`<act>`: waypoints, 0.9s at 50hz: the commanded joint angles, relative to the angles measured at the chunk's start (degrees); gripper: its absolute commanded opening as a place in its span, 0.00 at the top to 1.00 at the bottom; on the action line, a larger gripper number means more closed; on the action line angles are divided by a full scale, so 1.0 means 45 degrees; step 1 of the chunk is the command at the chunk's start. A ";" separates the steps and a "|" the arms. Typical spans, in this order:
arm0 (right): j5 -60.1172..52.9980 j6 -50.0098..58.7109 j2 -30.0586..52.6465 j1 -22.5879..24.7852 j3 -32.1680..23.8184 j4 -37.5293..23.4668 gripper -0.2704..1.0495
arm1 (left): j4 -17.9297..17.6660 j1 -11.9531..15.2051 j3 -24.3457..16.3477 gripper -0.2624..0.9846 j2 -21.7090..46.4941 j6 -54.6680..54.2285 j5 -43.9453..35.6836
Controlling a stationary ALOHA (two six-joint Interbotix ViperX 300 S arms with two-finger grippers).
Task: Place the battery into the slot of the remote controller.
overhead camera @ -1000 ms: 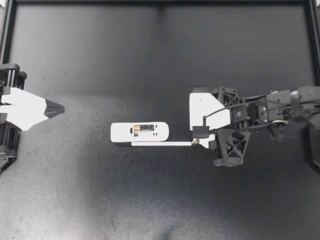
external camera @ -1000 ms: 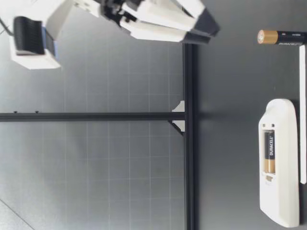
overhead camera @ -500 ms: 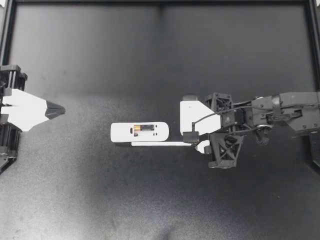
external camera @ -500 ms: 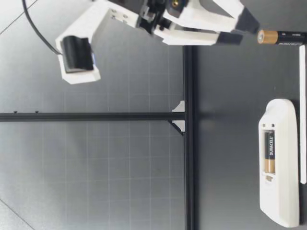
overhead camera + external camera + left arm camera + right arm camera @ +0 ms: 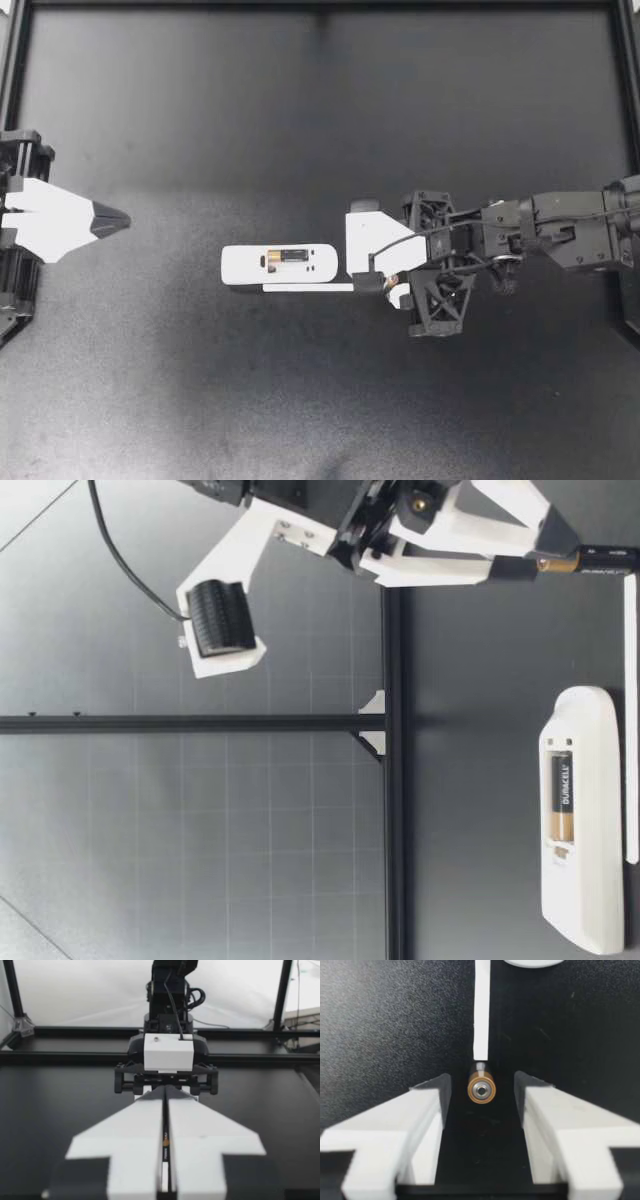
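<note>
Top view: the black counter (image 5: 300, 100) carries a white remote (image 5: 280, 265) near its middle, lying back-up with its long axis from 9 to 3 o'clock. The battery slot is open, and one seated battery (image 5: 290, 256) lies in it.

A thin white strip (image 5: 308, 288) lies along the remote's 6 o'clock edge and runs on toward 3 o'clock.

The right arm (image 5: 560, 225) comes in from 3 o'clock. Its jaws are low over the counter just off the remote's 3 o'clock end.

Right wrist view: the right jaws stand open. The loose battery (image 5: 481, 1087) stands end-on between the white fingers (image 5: 425, 1110), with a gap on each side and neither finger touching it. The strip (image 5: 481, 1010) runs straight ahead of the battery. I cannot tell if the two touch.

Low view: the loose battery (image 5: 600, 554) stands upright on the counter, apart from the remote (image 5: 580, 820). The tips of the right jaws are down at its gold end. The seated battery (image 5: 562, 798) shows in the slot, and the strip (image 5: 630, 720) lies alongside.

The left jaws are parked at the counter's 9 o'clock edge, well apart from the remote. In the left wrist view their fingers (image 5: 130, 1140) are pressed together, closed on nothing.
</note>
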 commanded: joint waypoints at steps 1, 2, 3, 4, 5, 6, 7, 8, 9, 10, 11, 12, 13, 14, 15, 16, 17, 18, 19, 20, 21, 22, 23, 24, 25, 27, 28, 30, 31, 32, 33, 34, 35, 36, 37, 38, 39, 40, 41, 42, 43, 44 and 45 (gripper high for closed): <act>-0.0059 0.0000 -0.0137 -0.0059 -0.0195 -0.0078 0.42 | 0.0000 0.0020 -0.0156 0.92 0.0098 -0.0020 -0.0137; -0.0039 0.0000 -0.0117 -0.0078 -0.0195 -0.0059 0.42 | 0.0000 0.0020 -0.0137 0.92 0.0098 -0.0020 -0.0137; -0.0039 0.0000 -0.0098 -0.0078 -0.0195 -0.0078 0.42 | 0.0000 0.0020 -0.0156 0.92 0.0098 -0.0020 -0.0137; -0.0039 0.0000 -0.0078 -0.0078 -0.0195 -0.0078 0.42 | 0.0000 0.0020 -0.0156 0.92 0.0098 -0.0020 -0.0137; -0.0039 0.0000 -0.0059 -0.0078 -0.0195 -0.0078 0.42 | -0.0020 0.0020 -0.0137 0.92 0.0098 -0.0020 -0.0137; -0.0020 0.0000 -0.0039 -0.0078 -0.0195 -0.0078 0.42 | 0.0000 0.0020 -0.0137 0.92 0.0098 -0.0020 -0.0137; -0.0020 -0.0020 -0.0020 -0.0078 -0.0195 -0.0078 0.42 | 0.0000 0.0020 -0.0137 0.92 0.0098 -0.0020 -0.0137; -0.0020 -0.0020 0.0000 -0.0078 -0.0195 -0.0078 0.42 | 0.0000 0.0020 -0.0137 0.92 0.0098 -0.0020 -0.0137; -0.0020 -0.0020 0.0020 -0.0078 -0.0195 -0.0078 0.42 | -0.0020 0.0020 -0.0156 0.92 0.0098 -0.0020 -0.0137; -0.0020 -0.0020 0.0039 -0.0078 -0.0195 -0.0059 0.42 | 0.0000 0.0020 -0.0156 0.92 0.0098 -0.0020 -0.0137; -0.0020 -0.0020 0.0059 -0.0078 -0.0215 -0.0078 0.43 | -0.0020 0.0020 -0.0137 0.92 0.0098 -0.0020 -0.0137; -0.0020 -0.0020 0.0078 -0.0078 -0.0215 -0.0078 0.43 | 0.0000 0.0020 -0.0156 0.92 0.0098 -0.0020 -0.0137; 0.0000 -0.0020 0.0098 -0.0078 -0.0234 -0.0078 0.44 | -0.0020 0.0020 -0.0156 0.92 0.0098 -0.0020 -0.0137; 0.0000 -0.0020 0.0098 -0.0078 -0.0234 -0.0078 0.44 | 0.0000 0.0020 -0.0156 0.92 0.0098 -0.0020 -0.0137; 0.0000 -0.0020 0.0098 -0.0078 -0.0234 -0.0078 0.45 | 0.0000 0.0020 -0.0137 0.92 0.0098 -0.0020 -0.0137; 0.0000 -0.0020 0.0098 -0.0078 -0.0234 -0.0078 0.46 | 0.0000 0.0020 -0.0137 0.92 0.0098 -0.0020 -0.0137; 0.0000 -0.0020 0.0098 -0.0078 -0.0234 -0.0078 0.47 | 0.0000 0.0020 -0.0137 0.92 0.0098 -0.0020 -0.0137; 0.0000 -0.0020 0.0098 -0.0078 -0.0234 -0.0078 0.49 | 0.0000 0.0020 -0.0137 0.92 0.0117 -0.0020 -0.0137; 0.0000 -0.0020 0.0098 -0.0078 -0.0234 -0.0078 0.50 | 0.0000 0.0020 -0.0137 0.92 0.0098 -0.0020 -0.0137; 0.0000 -0.0020 0.0098 -0.0059 -0.0234 -0.0078 0.52 | 0.0000 0.0020 -0.0156 0.92 0.0117 -0.0020 -0.0137; 0.0000 -0.0020 0.0098 -0.0078 -0.0234 -0.0078 0.53 | 0.0000 0.0020 -0.0137 0.92 0.0098 -0.0020 -0.0137; 0.0000 -0.0020 0.0098 -0.0078 -0.0234 -0.0078 0.54 | 0.0000 0.0020 -0.0137 0.92 0.0098 -0.0020 -0.0137; 0.0000 -0.0020 0.0098 -0.0078 -0.0234 -0.0078 0.55 | 0.0000 0.0020 -0.0137 0.92 0.0098 -0.0020 -0.0137; 0.0000 -0.0020 0.0098 -0.0078 -0.0254 -0.0078 0.57 | -0.0020 0.0020 -0.0137 0.92 0.0098 -0.0020 -0.0137; 0.0000 0.0000 0.0098 -0.0078 -0.0254 -0.0078 0.58 | 0.0000 0.0020 -0.0137 0.92 0.0117 -0.0020 -0.0137; 0.0000 -0.0020 0.0098 -0.0078 -0.0254 -0.0078 0.60 | -0.0020 0.0020 -0.0137 0.92 0.0098 -0.0020 -0.0137; 0.0000 -0.0020 0.0098 -0.0078 -0.0254 -0.0078 0.62 | -0.0020 0.0020 -0.0137 0.92 0.0098 -0.0039 -0.0137; 0.0000 -0.0020 0.0098 -0.0078 -0.0254 -0.0078 0.64 | -0.0020 0.0020 -0.0117 0.92 0.0098 -0.0039 -0.0137; 0.0000 -0.0020 0.0098 -0.0059 -0.0254 -0.0078 0.65 | 0.0000 0.0020 -0.0137 0.92 0.0098 -0.0039 -0.0137; 0.0000 -0.0020 0.0078 -0.0078 -0.0254 -0.0078 0.67 | 0.0000 0.0020 -0.0117 0.92 0.0098 -0.0039 -0.0137; 0.0000 -0.0020 0.0078 -0.0078 -0.0273 -0.0078 0.68 | 0.0000 0.0020 -0.0117 0.92 0.0117 -0.0039 -0.0137; 0.0000 -0.0020 0.0059 -0.0078 -0.0254 -0.0078 0.70 | 0.0000 0.0020 -0.0117 0.92 0.0098 -0.0039 -0.0137; 0.0000 -0.0020 0.0059 -0.0078 -0.0273 -0.0078 0.71 | 0.0000 0.0020 -0.0117 0.92 0.0098 -0.0039 -0.0137; 0.0000 -0.0020 0.0059 -0.0078 -0.0254 -0.0078 0.72 | -0.0020 0.0020 -0.0117 0.92 0.0098 -0.0039 -0.0137; 0.0000 -0.0020 0.0039 -0.0078 -0.0273 -0.0078 0.73 | -0.0020 0.0020 -0.0117 0.92 0.0098 -0.0039 -0.0137; 0.0000 -0.0020 0.0039 -0.0078 -0.0273 -0.0078 0.73 | 0.0000 0.0020 -0.0117 0.92 0.0117 -0.0039 -0.0137; 0.0000 -0.0020 0.0020 -0.0078 -0.0273 -0.0078 0.74 | -0.0020 0.0020 -0.0117 0.92 0.0098 -0.0039 -0.0137; 0.0000 -0.0020 0.0000 -0.0078 -0.0273 -0.0078 0.75 | 0.0000 0.0020 -0.0117 0.92 0.0117 -0.0039 -0.0137; 0.0020 -0.0020 0.0000 -0.0078 -0.0273 -0.0078 0.76 | 0.0000 0.0020 -0.0117 0.92 0.0117 -0.0039 -0.0117; 0.0020 -0.0020 0.0000 -0.0078 -0.0273 -0.0059 0.76 | 0.0000 0.0039 -0.0117 0.92 0.0117 -0.0039 -0.0137; 0.0020 -0.0020 -0.0020 -0.0078 -0.0273 -0.0059 0.77 | 0.0000 0.0039 -0.0117 0.92 0.0117 -0.0039 -0.0137; 0.0000 0.0000 -0.0059 -0.0078 -0.0273 -0.0059 0.77 | 0.0000 0.0020 -0.0117 0.92 0.0137 -0.0039 -0.0137; 0.0000 0.0000 -0.0078 -0.0078 -0.0273 -0.0039 0.77 | 0.0000 0.0020 -0.0117 0.92 0.0156 -0.0039 -0.0137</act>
